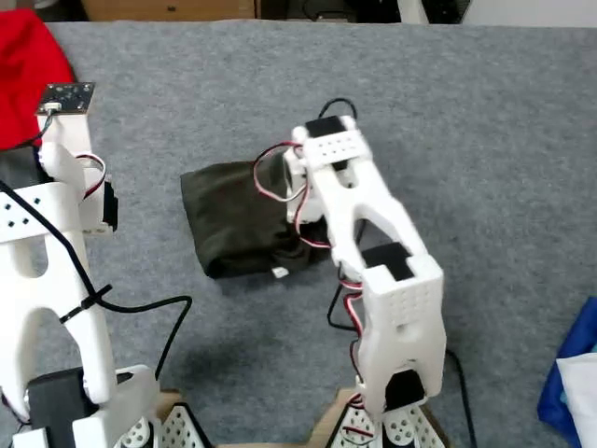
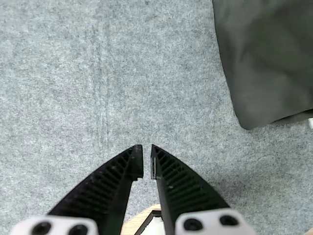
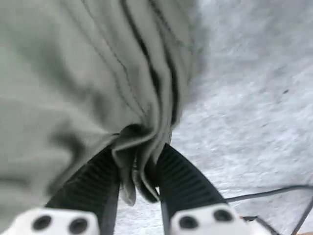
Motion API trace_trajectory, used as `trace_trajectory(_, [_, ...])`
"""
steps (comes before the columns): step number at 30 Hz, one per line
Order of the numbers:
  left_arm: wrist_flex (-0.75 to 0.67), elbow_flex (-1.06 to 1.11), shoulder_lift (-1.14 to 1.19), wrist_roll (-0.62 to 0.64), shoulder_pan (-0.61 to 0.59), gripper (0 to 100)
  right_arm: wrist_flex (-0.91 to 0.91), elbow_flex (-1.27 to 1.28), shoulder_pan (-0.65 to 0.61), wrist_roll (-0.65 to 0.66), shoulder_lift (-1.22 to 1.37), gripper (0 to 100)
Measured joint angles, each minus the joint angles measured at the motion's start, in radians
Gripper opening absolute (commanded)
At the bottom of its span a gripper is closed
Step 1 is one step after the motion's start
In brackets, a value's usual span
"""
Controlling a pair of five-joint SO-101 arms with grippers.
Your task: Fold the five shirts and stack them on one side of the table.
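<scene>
1. right tool [image 3: 139,181]: its jaws are closed on a bunched fold of the dark shirt [image 3: 73,73], and the cloth spills out between and past the tips. in the high view this arm reaches over the edge of the dark shirt [image 1: 233,219] that faces its own side.
2. left tool [image 2: 146,161]: the jaws are all but closed, with just a slit between the tips, and they hold nothing. it hangs over bare grey surface [image 2: 73,73], and the dark shirt [image 2: 266,58] lies off to one side, apart from the tips.
3. the relation that matters: the dark shirt sits between the two arms as a compact, roughly square bundle, slightly skewed. the right tool has it already, so i'd judge that arm leads any drag or fold. the left would have to open and cross the gap to the free edge.
4. farther off: a red shirt [image 1: 23,75] lies at the far corner on the left arm's side, and a blue cloth [image 1: 574,364] lies at the edge beyond the right arm. both are well apart from the dark shirt.
</scene>
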Motion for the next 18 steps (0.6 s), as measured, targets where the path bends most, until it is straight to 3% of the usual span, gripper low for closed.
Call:
trace_trajectory(9, [0.0,0.0,0.0,0.0,0.0,5,0.005,-0.198,0.089,0.316,0.035,0.5])
trace_trajectory(18, [0.0,0.048,-0.002,0.0,0.0,5,0.061,-0.611,0.164,0.388,0.204,0.7])
